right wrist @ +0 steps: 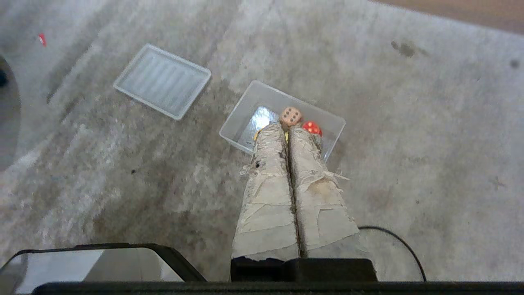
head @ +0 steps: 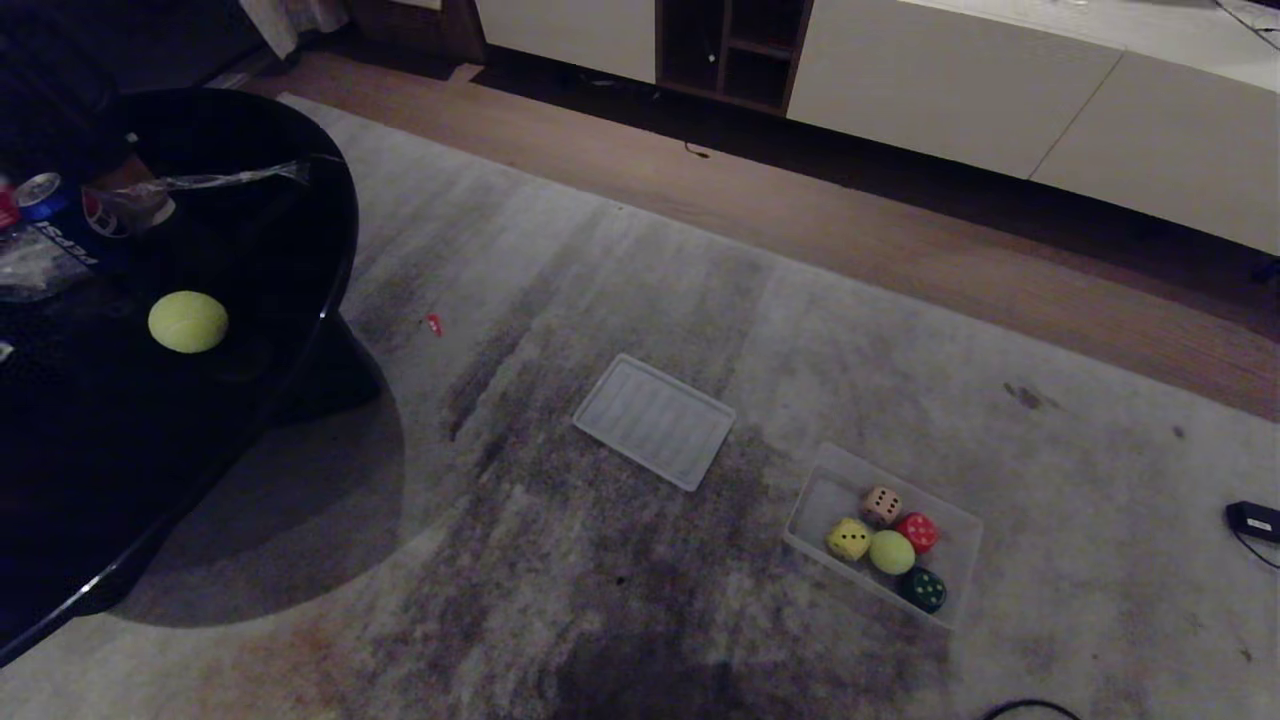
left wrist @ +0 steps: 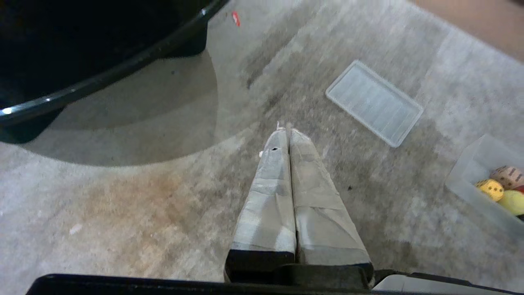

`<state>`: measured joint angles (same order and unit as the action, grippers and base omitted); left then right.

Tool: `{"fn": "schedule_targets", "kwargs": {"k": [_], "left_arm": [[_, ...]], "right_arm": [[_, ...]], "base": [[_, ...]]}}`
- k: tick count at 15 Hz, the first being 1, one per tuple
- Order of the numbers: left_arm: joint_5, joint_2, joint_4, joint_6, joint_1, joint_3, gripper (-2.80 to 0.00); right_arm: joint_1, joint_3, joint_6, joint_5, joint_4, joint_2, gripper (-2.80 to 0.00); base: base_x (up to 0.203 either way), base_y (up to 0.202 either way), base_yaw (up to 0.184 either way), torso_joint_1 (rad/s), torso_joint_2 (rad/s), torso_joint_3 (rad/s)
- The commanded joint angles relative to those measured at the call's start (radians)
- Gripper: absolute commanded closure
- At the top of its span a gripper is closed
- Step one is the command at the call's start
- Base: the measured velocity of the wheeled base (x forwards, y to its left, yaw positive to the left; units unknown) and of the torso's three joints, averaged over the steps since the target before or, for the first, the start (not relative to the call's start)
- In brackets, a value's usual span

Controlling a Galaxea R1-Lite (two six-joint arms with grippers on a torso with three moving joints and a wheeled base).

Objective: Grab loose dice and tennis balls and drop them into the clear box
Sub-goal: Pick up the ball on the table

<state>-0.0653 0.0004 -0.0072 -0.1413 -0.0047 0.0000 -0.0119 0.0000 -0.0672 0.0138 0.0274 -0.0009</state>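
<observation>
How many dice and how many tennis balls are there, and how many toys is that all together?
Dice: 4, all in the clear box: tan, red, yellow, dark green
Tennis balls: 2, one in the box, one on the black table
Total: 6

The tape-wrapped left gripper (left wrist: pixel 288 130) and the tape-wrapped right gripper (right wrist: pixel 289 128) both point downward, each with fingers pressed together and holding nothing.

Red die (head: pixel 917 531), yellow die (head: pixel 848 538) (dark pips), yellow-green tennis ball (head: pixel 188 321).
</observation>
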Motion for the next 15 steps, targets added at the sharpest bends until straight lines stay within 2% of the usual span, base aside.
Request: {"fn": "schedule_targets", "kwargs": {"k": [1,15], "left_arm": [[-0.001,0.001,0.000,-0.001,0.000,0.002,0.00],[-0.001,0.001,0.000,-0.001,0.000,0.002,0.00]], "right_arm": [[0.000,0.008,0.000,0.000,0.002,0.002,0.00],[0.000,0.008,0.000,0.000,0.000,0.002,0.00]], "base": [[0.000,0.000,0.000,0.004,0.00,0.203],[0.000,0.000,0.000,0.003,0.00,0.201]]}}
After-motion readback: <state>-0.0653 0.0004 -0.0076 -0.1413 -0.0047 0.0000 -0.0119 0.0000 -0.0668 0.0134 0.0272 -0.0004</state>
